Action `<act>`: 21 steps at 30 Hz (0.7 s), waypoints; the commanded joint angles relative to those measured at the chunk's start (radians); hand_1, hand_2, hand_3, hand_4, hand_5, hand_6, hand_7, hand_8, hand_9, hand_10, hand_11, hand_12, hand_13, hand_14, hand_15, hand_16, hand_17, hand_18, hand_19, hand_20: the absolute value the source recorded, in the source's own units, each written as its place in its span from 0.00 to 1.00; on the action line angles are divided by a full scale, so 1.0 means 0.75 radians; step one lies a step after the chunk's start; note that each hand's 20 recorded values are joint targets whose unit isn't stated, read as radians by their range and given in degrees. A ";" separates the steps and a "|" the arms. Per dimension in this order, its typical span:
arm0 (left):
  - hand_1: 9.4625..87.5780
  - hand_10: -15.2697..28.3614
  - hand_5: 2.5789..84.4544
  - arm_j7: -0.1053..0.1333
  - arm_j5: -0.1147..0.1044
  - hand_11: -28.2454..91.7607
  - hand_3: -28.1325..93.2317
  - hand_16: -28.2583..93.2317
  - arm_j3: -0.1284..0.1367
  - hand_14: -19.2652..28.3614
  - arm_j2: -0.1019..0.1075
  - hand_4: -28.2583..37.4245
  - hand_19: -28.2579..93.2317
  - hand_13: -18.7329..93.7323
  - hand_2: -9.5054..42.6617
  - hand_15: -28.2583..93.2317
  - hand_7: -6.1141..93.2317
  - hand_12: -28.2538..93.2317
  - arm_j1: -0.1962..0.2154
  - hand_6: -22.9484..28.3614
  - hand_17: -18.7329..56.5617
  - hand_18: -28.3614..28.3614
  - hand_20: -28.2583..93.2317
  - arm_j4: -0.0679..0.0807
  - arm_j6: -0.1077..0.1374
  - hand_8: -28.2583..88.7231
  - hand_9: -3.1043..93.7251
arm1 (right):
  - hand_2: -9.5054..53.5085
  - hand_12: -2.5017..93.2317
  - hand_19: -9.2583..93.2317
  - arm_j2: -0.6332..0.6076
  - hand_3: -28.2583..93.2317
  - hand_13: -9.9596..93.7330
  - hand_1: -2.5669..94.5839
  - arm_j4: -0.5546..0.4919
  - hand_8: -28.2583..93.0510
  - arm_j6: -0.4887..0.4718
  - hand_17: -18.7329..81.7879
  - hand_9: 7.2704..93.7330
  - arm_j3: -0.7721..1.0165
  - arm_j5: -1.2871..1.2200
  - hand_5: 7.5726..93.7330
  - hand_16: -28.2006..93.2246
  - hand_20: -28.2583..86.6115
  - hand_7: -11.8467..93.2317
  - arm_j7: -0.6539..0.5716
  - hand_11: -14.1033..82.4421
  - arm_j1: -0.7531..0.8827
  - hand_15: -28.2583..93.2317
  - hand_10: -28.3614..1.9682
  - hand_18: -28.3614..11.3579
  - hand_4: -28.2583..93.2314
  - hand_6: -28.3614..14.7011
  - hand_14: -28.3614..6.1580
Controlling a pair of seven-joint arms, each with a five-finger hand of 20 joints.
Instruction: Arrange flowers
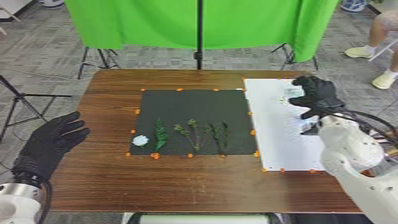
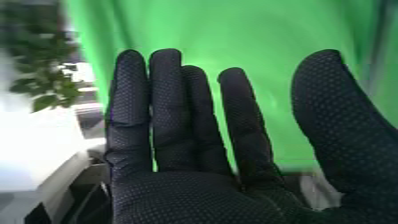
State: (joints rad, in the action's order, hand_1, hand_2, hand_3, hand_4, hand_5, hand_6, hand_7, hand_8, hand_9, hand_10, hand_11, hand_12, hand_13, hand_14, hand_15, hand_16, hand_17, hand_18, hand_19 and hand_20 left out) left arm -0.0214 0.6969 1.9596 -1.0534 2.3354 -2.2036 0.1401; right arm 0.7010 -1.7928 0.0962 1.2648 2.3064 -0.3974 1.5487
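Both released: left robot hand left of black mat, right robot hand over white sheet; white flower, leafy stems on mat

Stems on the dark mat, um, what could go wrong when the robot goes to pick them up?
The middle sprig and the right-hand one lie close together, so grabbing one might drag the other along. Their stems look thin, so the right hand's thick gloved fingers could fumble or crush them. The white flower lies beyond the green stems from the right hand, so a low reach might brush those.
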 commanded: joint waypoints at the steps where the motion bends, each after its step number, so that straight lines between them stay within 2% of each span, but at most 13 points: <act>1: 0.30 0.70 0.44 -0.009 -0.010 0.55 0.83 0.17 -0.012 0.77 -0.007 0.00 0.76 0.43 0.23 0.65 0.40 0.31 0.021 0.54 0.18 0.91 0.18 0.001 0.008 0.10 0.40 | 0.00 0.25 0.76 -0.037 0.97 0.52 0.31 0.032 0.06 -0.056 0.40 0.35 0.035 0.031 0.36 0.33 0.50 0.45 -0.055 0.57 0.164 0.65 0.48 0.31 0.00 0.54 0.53; 8: 0.30 0.70 0.44 -0.005 -0.012 0.55 0.83 0.17 -0.014 0.77 0.000 0.00 0.76 0.43 0.23 0.65 0.40 0.31 0.023 0.54 0.18 0.91 0.19 0.002 0.010 0.10 0.40 | 0.00 0.25 0.78 -0.037 0.97 0.54 0.31 0.075 0.06 -0.038 0.41 0.36 -0.021 0.058 0.35 0.34 0.51 0.45 -0.074 0.58 0.120 0.68 0.48 0.31 0.00 0.53 0.55; 11: 0.30 0.70 0.44 -0.008 -0.009 0.55 0.83 0.17 -0.014 0.77 -0.006 0.00 0.76 0.43 0.23 0.65 0.40 0.31 0.023 0.54 0.18 0.91 0.19 0.000 0.006 0.10 0.40 | 0.00 0.25 0.81 -0.036 0.96 0.57 0.32 0.106 0.06 -0.040 0.43 0.38 -0.055 0.066 0.36 0.34 0.52 0.45 -0.086 0.59 0.086 0.69 0.48 0.31 0.00 0.53 0.57; 14: 0.30 0.70 0.44 -0.003 -0.011 0.55 0.83 0.17 -0.015 0.77 -0.005 0.00 0.76 0.43 0.23 0.65 0.40 0.31 0.029 0.54 0.18 0.91 0.19 -0.003 0.013 0.10 0.40 | 0.00 0.26 0.83 -0.037 0.96 0.62 0.35 0.173 0.05 0.087 0.45 0.43 -0.138 0.097 0.39 0.35 0.53 0.47 -0.089 0.63 0.026 0.71 0.50 0.31 0.00 0.55 0.59; 15: 0.30 0.70 0.44 -0.004 -0.012 0.55 0.83 0.17 -0.015 0.77 -0.005 0.00 0.76 0.43 0.23 0.65 0.40 0.31 0.026 0.54 0.18 0.91 0.19 -0.003 0.012 0.10 0.40 | 0.00 0.25 0.84 -0.035 0.96 0.65 0.37 0.190 0.04 0.126 0.46 0.46 -0.155 0.095 0.42 0.35 0.53 0.49 -0.068 0.64 0.011 0.71 0.52 0.31 0.00 0.57 0.61; 16: 0.30 0.70 0.44 -0.004 -0.012 0.55 0.83 0.17 -0.015 0.77 -0.005 0.00 0.76 0.43 0.23 0.65 0.40 0.31 0.027 0.54 0.18 0.91 0.19 -0.003 0.011 0.10 0.40 | 0.00 0.31 0.85 -0.036 0.94 0.69 0.41 0.204 0.03 0.174 0.48 0.53 -0.174 0.090 0.45 0.40 0.54 0.52 -0.043 0.60 -0.001 0.69 0.60 0.31 0.00 0.59 0.65; 17: 0.30 0.70 0.44 -0.005 -0.011 0.55 0.83 0.17 -0.015 0.77 -0.005 0.00 0.76 0.43 0.23 0.65 0.40 0.31 0.026 0.54 0.18 0.91 0.19 -0.002 0.009 0.10 0.40 | 0.00 0.38 0.85 -0.033 0.92 0.72 0.45 0.205 0.07 0.179 0.49 0.60 -0.173 0.090 0.47 0.44 0.54 0.55 -0.014 0.54 -0.002 0.67 0.66 0.31 0.00 0.61 0.69; 18: 0.30 0.70 0.44 -0.012 -0.003 0.55 0.83 0.17 -0.012 0.77 -0.017 0.00 0.75 0.43 0.23 0.65 0.40 0.31 0.022 0.54 0.18 0.91 0.19 -0.003 0.003 0.10 0.40 | 0.02 0.43 0.86 -0.028 0.90 0.77 0.49 0.204 0.10 0.170 0.51 0.70 -0.171 0.096 0.53 0.46 0.55 0.60 0.015 0.49 -0.003 0.65 0.72 0.31 0.00 0.62 0.70; 20: 0.30 0.70 0.44 -0.013 0.000 0.55 0.83 0.17 -0.010 0.77 -0.021 0.00 0.75 0.43 0.23 0.65 0.40 0.31 0.022 0.54 0.18 0.91 0.20 -0.006 0.004 0.10 0.40 | 0.02 0.49 0.89 -0.024 0.90 0.85 0.53 0.194 0.13 0.175 0.56 0.86 -0.172 0.073 0.66 0.47 0.57 0.63 0.059 0.41 -0.003 0.65 0.79 0.30 0.00 0.63 0.71; 21: 0.30 0.70 0.44 -0.011 -0.002 0.55 0.83 0.17 -0.010 0.77 -0.020 0.00 0.75 0.43 0.23 0.65 0.40 0.31 0.021 0.54 0.18 0.91 0.20 -0.005 0.004 0.10 0.40 | 0.01 0.51 0.90 -0.020 0.91 0.88 0.54 0.194 0.13 0.203 0.57 0.90 -0.180 0.074 0.69 0.47 0.58 0.62 0.080 0.39 -0.008 0.65 0.81 0.29 0.00 0.63 0.71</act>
State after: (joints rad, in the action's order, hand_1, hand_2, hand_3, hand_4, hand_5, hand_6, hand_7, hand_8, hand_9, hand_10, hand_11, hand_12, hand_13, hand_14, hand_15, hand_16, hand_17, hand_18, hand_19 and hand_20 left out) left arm -0.0212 0.6944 1.9538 -1.0524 2.3372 -2.2036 0.1401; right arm 0.6712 -1.6420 0.2044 1.1238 2.3553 -0.4431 1.5460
